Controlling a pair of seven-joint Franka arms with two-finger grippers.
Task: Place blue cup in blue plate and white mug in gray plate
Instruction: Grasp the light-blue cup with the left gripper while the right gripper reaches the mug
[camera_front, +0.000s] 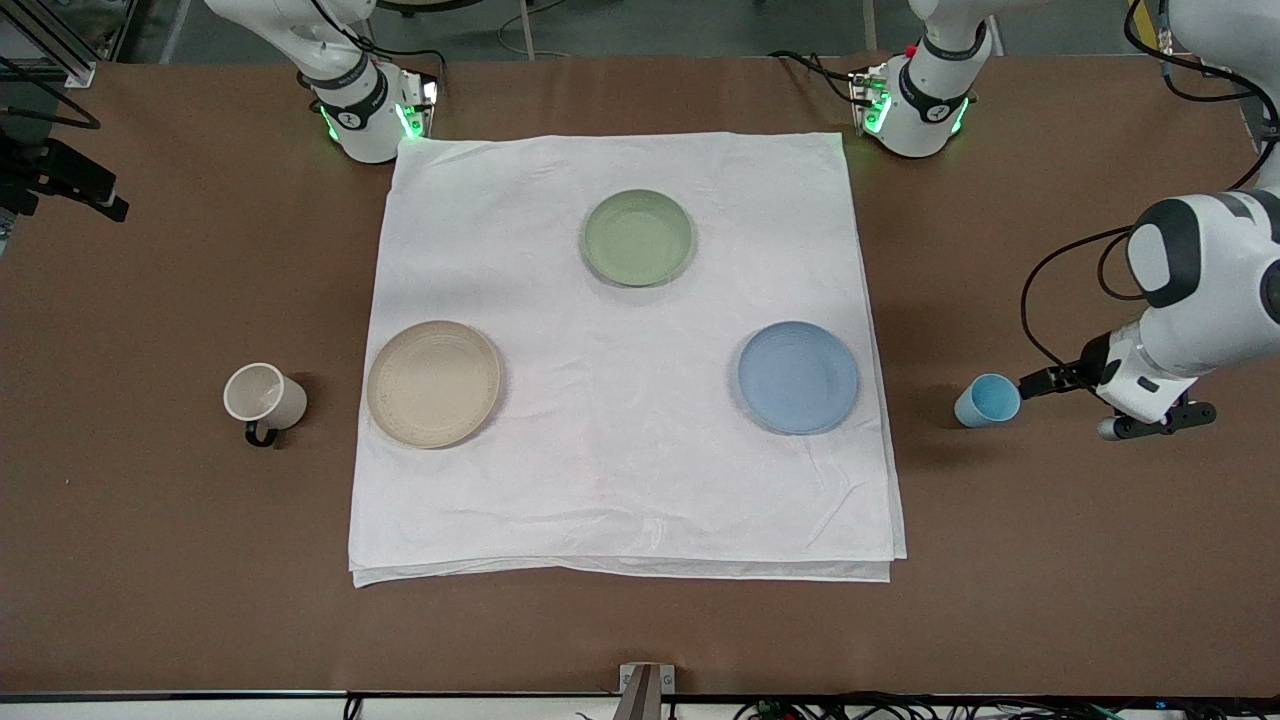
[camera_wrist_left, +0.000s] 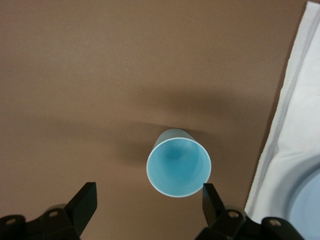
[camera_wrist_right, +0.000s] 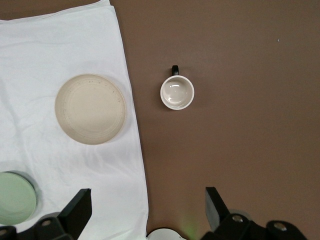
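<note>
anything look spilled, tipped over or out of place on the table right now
Nothing stands out. The blue cup and white mug stand upright on bare table beside the cloth; both look empty. All three plates lie flat on it.

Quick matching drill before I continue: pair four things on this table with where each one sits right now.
Things:
1. blue cup
2. white mug
3. green plate
4. left tool

Places:
A. on the white cloth, closest to the robot bases
B. on bare table, beside the gray plate
C. open, next to the blue cup
D. on bare table, beside the blue plate

Pairs: 1-D, 2-B, 3-A, 4-C
</note>
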